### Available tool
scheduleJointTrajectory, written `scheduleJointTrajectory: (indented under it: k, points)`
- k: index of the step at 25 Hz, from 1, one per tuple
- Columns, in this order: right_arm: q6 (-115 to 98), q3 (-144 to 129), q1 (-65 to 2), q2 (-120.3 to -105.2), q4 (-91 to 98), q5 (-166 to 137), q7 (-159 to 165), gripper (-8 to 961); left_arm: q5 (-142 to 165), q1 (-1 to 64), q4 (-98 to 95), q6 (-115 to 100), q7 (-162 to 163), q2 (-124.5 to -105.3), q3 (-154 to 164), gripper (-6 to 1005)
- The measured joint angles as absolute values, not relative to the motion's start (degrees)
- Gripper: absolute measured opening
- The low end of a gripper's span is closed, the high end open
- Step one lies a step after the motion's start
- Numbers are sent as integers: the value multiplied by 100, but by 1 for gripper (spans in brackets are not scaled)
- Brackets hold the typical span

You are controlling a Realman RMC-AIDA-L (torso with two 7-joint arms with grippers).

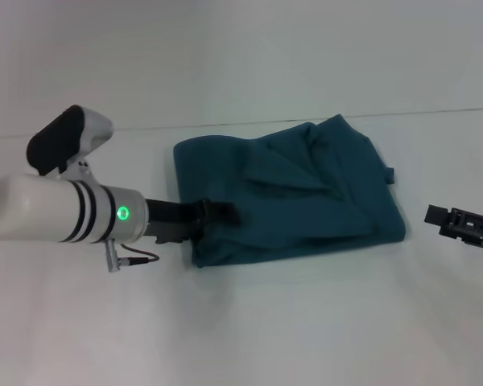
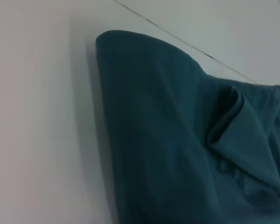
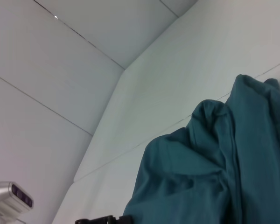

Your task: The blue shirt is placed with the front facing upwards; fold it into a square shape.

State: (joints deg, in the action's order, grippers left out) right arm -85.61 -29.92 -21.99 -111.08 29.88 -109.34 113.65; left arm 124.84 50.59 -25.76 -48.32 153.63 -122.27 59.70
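Observation:
The blue shirt [image 1: 290, 193] lies folded into a rough rectangle in the middle of the white table, with loose flaps and creases on top. No print shows. My left gripper [image 1: 219, 215] reaches in from the left and sits at the shirt's near-left corner, touching the fabric edge. The left wrist view shows the shirt [image 2: 177, 140] close up, with a rounded folded edge and a raised fold. Clear of the cloth, my right gripper [image 1: 447, 219] hangs to the right of the shirt's near-right corner. The shirt [image 3: 214, 177] fills the right wrist view's lower part.
The white table [image 1: 249, 338] spreads out bare around the shirt, and a thin seam [image 1: 435, 112] runs across it behind the cloth. The white left arm [image 1: 56, 209] with a green light lies over the table's left side.

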Motion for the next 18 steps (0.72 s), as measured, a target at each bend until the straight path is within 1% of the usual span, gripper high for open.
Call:
scheduleJointTrajectory:
  k: [2, 13, 15, 18]
  points:
    - [-8561, -2991, -2181, -11109, 2988, -10933, 11364, 824, 12487, 5085, -2600, -4808, 15398, -12243, 6045, 826]
    - [-8542, -2979, -2174, -11119, 2971, -10933, 11364, 821, 12489, 5093, -2692, -4850, 15425, -12258, 6082, 616]
    - [-8533, -2979, -2175, -11119, 2969, -10934, 11364, 820, 12489, 5109, -2694, -4840, 15425, -12271, 6082, 388]
    - [-8533, -2979, -2174, -11118, 2969, -10934, 11364, 819, 12489, 5127, -2704, -4856, 15413, -12286, 6082, 283]
